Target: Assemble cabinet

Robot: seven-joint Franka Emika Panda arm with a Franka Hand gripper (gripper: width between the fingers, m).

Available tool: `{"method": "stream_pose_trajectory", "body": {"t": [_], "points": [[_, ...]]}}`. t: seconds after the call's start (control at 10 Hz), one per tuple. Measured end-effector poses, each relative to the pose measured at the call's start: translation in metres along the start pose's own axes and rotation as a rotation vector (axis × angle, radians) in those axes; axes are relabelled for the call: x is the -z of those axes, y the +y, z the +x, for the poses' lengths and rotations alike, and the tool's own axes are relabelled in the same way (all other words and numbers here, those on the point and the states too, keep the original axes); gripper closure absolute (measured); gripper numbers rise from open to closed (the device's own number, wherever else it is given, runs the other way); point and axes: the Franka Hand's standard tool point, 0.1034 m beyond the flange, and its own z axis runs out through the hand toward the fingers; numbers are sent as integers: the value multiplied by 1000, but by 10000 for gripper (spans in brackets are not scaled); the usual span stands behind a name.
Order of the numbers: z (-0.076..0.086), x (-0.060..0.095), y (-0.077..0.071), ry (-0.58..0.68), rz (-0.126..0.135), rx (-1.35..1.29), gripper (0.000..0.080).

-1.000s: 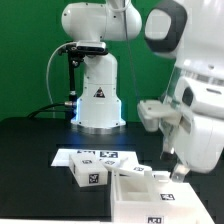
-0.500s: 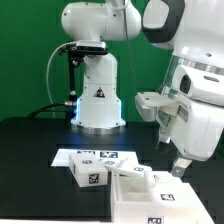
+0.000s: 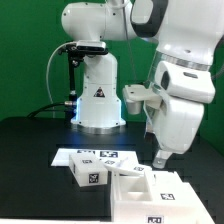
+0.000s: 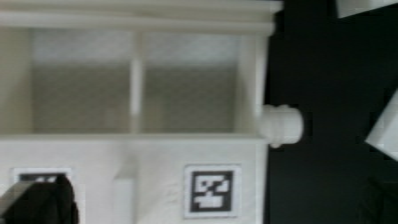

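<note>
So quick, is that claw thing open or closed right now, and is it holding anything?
Gripper: open, holding nothing, close above the cabinet.

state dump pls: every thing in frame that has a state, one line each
Large white box-shaped plastic cabinet: resting on the table, compartments facing up, not gripped.
Small white knob: sticking out from the cabinet's side.
Small white tagged panel: loose on the table, beside the cabinet.
Two-finger gripper: above the cabinet, open or shut unclear.
Marker board: flat on the table.
</note>
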Motion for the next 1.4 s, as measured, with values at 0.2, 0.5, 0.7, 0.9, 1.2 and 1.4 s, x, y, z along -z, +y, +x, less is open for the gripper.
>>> {"method": "stream_pose_trajectory", "body": {"t": [0.2, 0.5, 0.7, 0.9, 1.2, 1.4], "points": [[-1, -1, 0, -3, 1, -2, 2], [-8, -1, 2, 38, -50, -205, 2], [-16, -7, -15, 85, -42, -498, 2], [-14, -7, -15, 96, -26, -639, 2], [-14, -8, -15, 102, -18, -809, 2], [-10, -15, -38, 150, -20, -1195, 2]]}}
